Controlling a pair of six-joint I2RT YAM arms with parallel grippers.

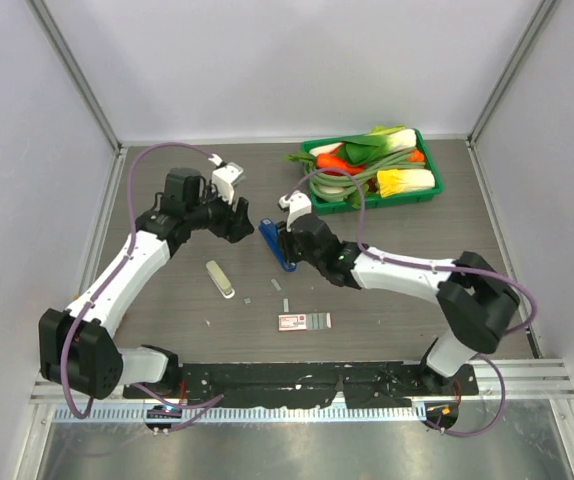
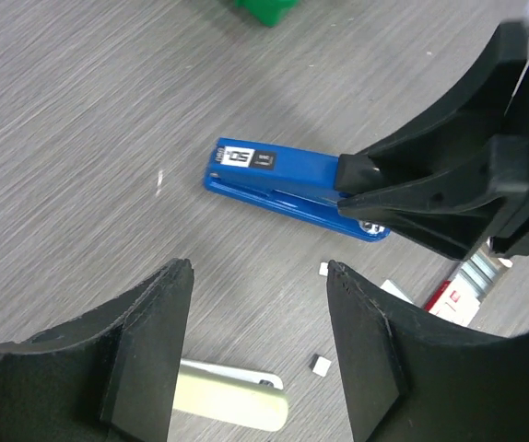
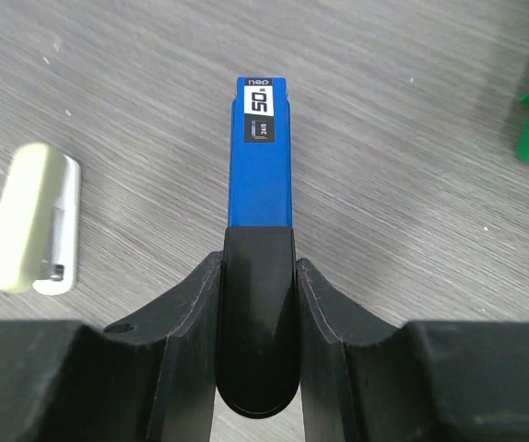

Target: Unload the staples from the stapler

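Two pincers flank the stapler (image 3: 260,147), which is held above the grey counter (image 1: 387,325) near its middle. The right pincer (image 3: 260,265) is clenched on the stapler's black rear end. The left pincer (image 2: 260,272) stands released just beside it, grasping nothing. A few short staples (image 2: 320,364) lie loose nearby, beside a cream-and-silver oblong piece (image 2: 232,405).

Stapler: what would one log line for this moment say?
right gripper: shut on stapler, black end | left gripper: open, holding nothing, apart from stapler | stapler: held above table
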